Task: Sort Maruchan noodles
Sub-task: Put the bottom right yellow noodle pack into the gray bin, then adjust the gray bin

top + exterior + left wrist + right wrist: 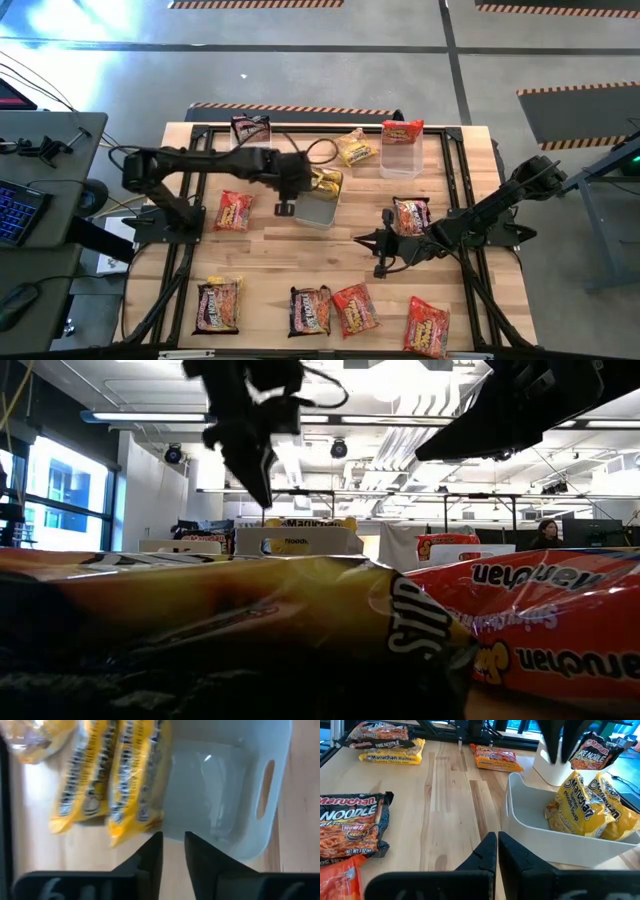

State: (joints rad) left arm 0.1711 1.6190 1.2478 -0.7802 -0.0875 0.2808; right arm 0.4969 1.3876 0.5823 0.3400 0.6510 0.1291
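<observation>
Maruchan packets lie flat on the wooden table (270,255). Two yellow ones (327,182) stand on edge in a white bin (318,205); they also show in the left wrist view (115,775) and the right wrist view (590,802). A red packet (402,130) sits in a second bin (402,158) at the far right. My left gripper (173,845) hangs over the first bin's near end (240,820), fingers a narrow gap apart, empty. My right gripper (497,842) is shut and empty, just right of that bin, low over the table.
Loose packets: a yellow one (355,148) at the far edge, a red-orange one (233,211) at left, one (411,215) by my right arm, and several along the near edge (310,310). A person (547,532) stands far behind.
</observation>
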